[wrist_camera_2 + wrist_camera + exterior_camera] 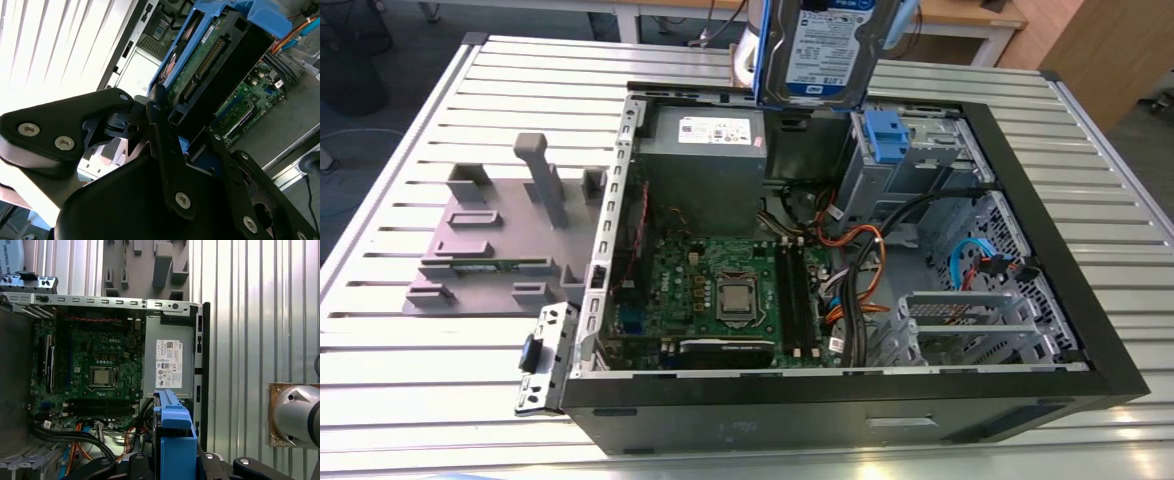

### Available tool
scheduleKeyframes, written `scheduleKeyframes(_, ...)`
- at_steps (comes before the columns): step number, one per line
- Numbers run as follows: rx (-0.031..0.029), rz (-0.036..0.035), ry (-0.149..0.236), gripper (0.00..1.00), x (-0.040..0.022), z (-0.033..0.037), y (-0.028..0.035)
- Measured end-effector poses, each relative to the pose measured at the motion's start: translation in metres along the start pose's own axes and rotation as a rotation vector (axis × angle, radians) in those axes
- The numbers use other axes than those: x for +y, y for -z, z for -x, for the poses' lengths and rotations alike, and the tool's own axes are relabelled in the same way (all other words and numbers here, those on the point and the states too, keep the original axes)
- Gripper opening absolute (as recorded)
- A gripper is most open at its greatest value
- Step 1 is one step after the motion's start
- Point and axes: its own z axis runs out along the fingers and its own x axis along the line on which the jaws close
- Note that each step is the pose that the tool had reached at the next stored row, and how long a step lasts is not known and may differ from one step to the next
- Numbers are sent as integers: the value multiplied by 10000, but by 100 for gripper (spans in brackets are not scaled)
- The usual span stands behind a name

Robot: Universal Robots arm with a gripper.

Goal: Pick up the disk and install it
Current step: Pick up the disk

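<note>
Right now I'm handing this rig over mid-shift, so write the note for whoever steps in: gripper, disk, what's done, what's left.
Gripper: shut on the disk, holding it upright in the air.
Disk: above the open computer case, near the power supply.
Done: the pick-up.
Left: the install; the disk is not seated in the case yet.

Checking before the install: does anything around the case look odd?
One thing: a metal bracket on the case, exterior view's left, hangs outward and tilted. The disk is clamped in the gripper above the case.
</note>
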Motion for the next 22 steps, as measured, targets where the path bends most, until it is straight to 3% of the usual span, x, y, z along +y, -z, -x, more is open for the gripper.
scheduleKeyframes(22, 0, 0, 0, 37, 1, -102, 8)
